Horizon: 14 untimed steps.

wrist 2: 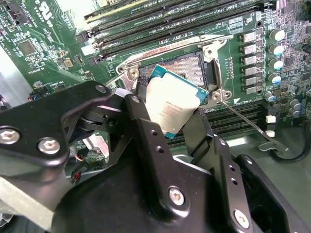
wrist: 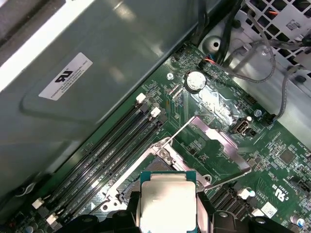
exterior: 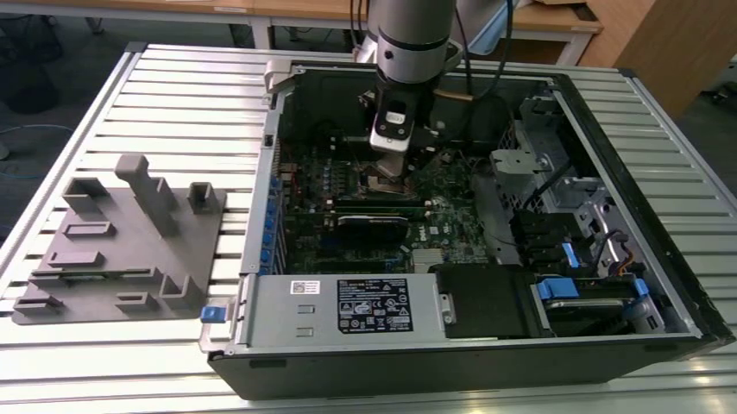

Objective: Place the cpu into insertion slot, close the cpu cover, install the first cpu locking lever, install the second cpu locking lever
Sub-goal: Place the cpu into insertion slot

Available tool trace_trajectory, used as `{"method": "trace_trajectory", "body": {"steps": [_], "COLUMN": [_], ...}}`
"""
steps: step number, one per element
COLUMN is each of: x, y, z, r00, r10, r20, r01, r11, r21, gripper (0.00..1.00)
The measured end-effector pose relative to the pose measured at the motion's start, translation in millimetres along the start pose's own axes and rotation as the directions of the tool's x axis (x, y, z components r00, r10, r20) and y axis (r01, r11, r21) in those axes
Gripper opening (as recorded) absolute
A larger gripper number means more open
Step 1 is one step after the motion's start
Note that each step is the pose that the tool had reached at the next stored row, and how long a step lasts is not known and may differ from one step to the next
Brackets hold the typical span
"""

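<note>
- While the cpu hangs unseated, I'm on step one: placing it.
- My gripper has its fingers clamped on two opposite edges of the cpu. The metal top faces the camera in both wrist views.
- In the exterior view the gripper is down inside the open tower case, at 12 o'clock from the power supply. A grey fixture tray sits at 9 o'clock of the case.
- The insertion slot is right under the cpu with its pin field partly exposed. The cpu looks skewed against the slot's rim, so it isn't square yet.
- The cpu cover is swung open, and the locking lever is released, clear of the slot.
- My call: square the cpu to the rim, level it, then go straight down. No sideways drag across the pin field. Release only once it lies flat inside the rim.
</note>
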<state>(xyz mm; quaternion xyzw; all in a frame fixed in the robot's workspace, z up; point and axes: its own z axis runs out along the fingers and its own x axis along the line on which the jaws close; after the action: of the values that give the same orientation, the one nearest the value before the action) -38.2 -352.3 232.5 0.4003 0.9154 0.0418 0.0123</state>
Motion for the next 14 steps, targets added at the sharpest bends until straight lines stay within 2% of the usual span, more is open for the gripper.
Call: {"method": "trace_trajectory", "body": {"steps": [4,7,11,14], "x": [0.0,0.0,0.0,0.0], "y": [0.0,0.0,-0.1,-0.1], "z": [0.3,0.7,1.1,1.5], "r00": [0.9984,0.9938,0.9832,0.9715], "r10": [0.056,0.111,0.182,0.236], "r20": [0.0048,0.0096,0.0156,0.0202], "r01": [-0.056,-0.111,-0.182,-0.236], "r11": [0.9984,0.9938,0.9833,0.9717], "r21": [-0.0007,-0.0016,-0.0034,-0.005], "gripper": [0.54,0.54,0.54,0.54]}}
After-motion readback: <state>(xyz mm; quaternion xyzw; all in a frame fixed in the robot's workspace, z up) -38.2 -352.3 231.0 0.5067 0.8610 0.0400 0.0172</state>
